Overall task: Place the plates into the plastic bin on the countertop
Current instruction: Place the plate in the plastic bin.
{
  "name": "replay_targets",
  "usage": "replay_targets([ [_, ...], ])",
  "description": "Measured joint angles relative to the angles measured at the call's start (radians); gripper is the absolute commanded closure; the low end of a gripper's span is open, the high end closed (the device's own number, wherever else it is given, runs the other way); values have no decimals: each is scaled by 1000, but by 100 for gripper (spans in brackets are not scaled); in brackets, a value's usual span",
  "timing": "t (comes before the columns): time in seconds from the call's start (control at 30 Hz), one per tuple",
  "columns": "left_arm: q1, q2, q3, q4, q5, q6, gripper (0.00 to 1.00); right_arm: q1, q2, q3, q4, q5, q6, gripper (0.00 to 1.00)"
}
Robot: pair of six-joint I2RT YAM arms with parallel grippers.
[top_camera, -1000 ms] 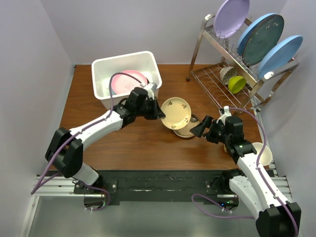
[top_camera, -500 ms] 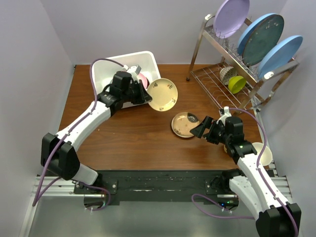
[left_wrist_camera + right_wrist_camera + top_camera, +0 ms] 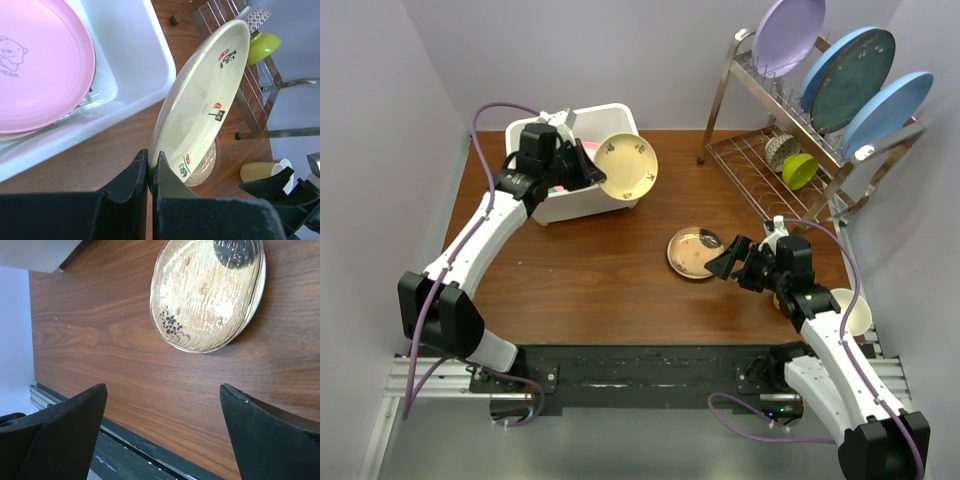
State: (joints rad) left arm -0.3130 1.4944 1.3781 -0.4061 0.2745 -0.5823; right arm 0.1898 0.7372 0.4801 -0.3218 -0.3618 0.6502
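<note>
A: While stretched far forward along the left side of the surface (image 3: 590,285), with the wrist turned toward the plastic bin (image 3: 620,115), held the cream plate with red-black motifs (image 3: 626,165) in the left claw (image 3: 590,172). Clenched on the rim.

B: Pinched between both fingers (image 3: 127,185) at the lower edge, going by the left wrist camera. Stood nearly on edge there, face turned right, just beside the bin's outer wall. Could not tell from that angle whether over the rim or outside it.

A: From overhead, overlapped the bin's near-right corner. Anything inside?

B: Pink plate (image 3: 40,65), lying flat in the bin. Plain from the wrist; from above, mostly hidden behind the arm.

A: And the right arm?

B: Folded low near the right edge, forearm angled inward. Right claw (image 3: 722,262) spread wide, grasping nothing. Pointed at the small tan plate (image 3: 694,252), near but apart.

A: Lay flat on the wood, well apart from the bin. Showed a dark flower motif and a dark patch near the rim in the right wrist view.

B: Farther back, fully seen only from above: chrome rack (image 3: 750,150) with a lilac plate (image 3: 788,32) and blue plates (image 3: 850,75) upright.
</note>
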Motion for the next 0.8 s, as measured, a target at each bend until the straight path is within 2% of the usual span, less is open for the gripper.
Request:
replay_targets([
  [0.2, 65, 30, 19, 0, 45, -11, 100, 0, 0, 0, 0, 0, 0, 1],
  [0.8, 254, 114, 19, 89, 202, -168, 100, 0, 12, 0, 0, 0, -5, 1],
])
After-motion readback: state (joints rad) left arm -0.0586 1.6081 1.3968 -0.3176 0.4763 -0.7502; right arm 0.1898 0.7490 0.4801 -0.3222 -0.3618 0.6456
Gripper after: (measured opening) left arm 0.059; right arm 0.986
